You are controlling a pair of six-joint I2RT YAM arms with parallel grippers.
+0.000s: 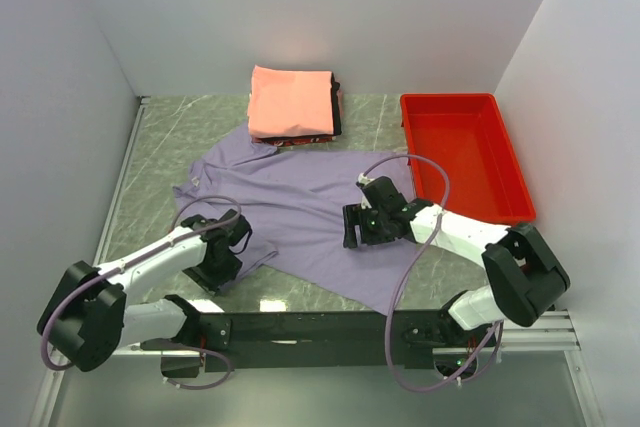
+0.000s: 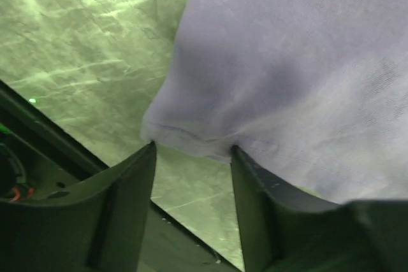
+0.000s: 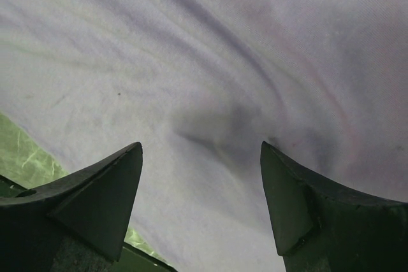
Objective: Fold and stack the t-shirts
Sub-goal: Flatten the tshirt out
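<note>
At the near-left corner of the lavender t-shirt (image 1: 300, 197) we see the left gripper (image 1: 216, 269), low over the green marbled bench (image 1: 165, 132) at the edge of the cloth. In its wrist view the jaws stand partly apart, and the shirt's hem runs across the gap just beyond the two fingers (image 2: 124, 202). Nothing is pinched between them, though the view is too close and dim for us to say whether the tips brush the hem.

The lavender t-shirt lies spread out and unfolded across the middle of the bench. It is rumpled, with its collar toward the left and one lower corner reaching toward the near edge.

Just beyond the far sleeve sits a stack of folded shirts. The salmon-pink t-shirt (image 1: 290, 97) is on top, a black t-shirt (image 1: 338, 112) shows as a thin band along the stack's right side, and a dark red t-shirt (image 1: 300, 139) peeks out at the near edge, just beside the lavender sleeve.

Over the right half of the lavender t-shirt we find the right gripper (image 1: 352, 227), pointing left and held low above the cloth. Its jaws are spread wide, with only wrinkled purple fabric beneath them and nothing caught between.

To the right of the lavender t-shirt, close to its bottom hem, the red tray (image 1: 465, 152) stands along the right wall.
</note>
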